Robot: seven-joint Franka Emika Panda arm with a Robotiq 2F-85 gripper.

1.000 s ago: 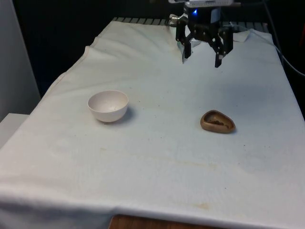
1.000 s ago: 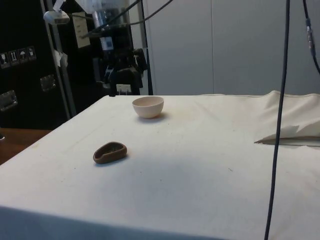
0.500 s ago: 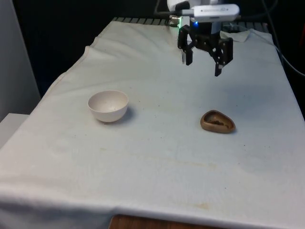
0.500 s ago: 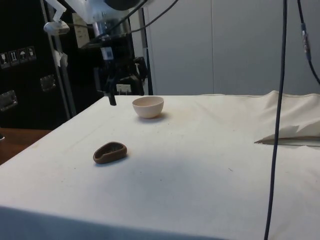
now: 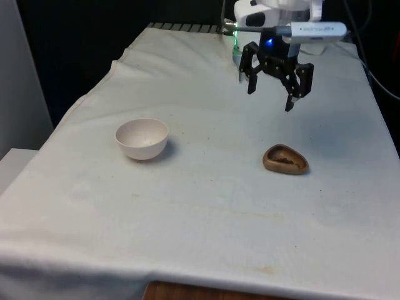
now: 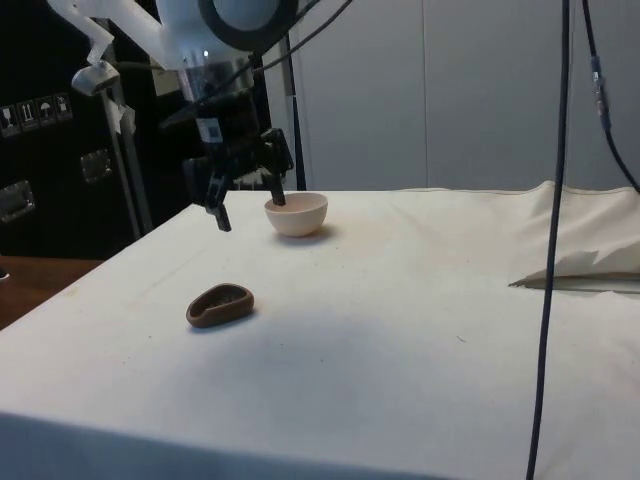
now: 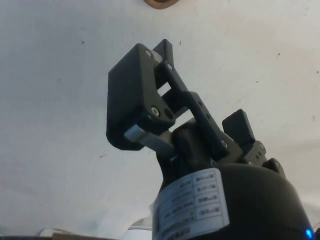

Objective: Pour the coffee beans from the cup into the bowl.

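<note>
The black 2-finger claw [image 5: 271,100] hangs in the air above the far part of the tabletop [image 5: 212,206], which is covered by a white cloth with a few faint brown stains. Its 2 fingers are spread wide apart and hold nothing; the tips point down and slightly toward the near side. In the side view the claw [image 6: 250,207] sits above the cloth, with 1 fingertip showing in front of the bowl's rim and the other out to the side.

The small brown wooden cup [image 5: 285,159], shallow and rounded with a pinched end, lies on the cloth toward the front view's right, nearer the camera than the claw and well apart from it. A dark patch of coffee beans [image 5: 284,160] shows inside it. In the side view the cup [image 6: 220,305] rests by itself on the cloth, with the claw higher up and farther back. In the wrist view, part of the cup [image 7: 161,3] appears at the picture's edge, beyond the fingers.

The pale pink round bowl [image 5: 142,138] stands upright on the cloth toward the front view's left, well apart from the cup. The side view shows the bowl [image 6: 296,213] near the far edge of the tabletop.
</note>
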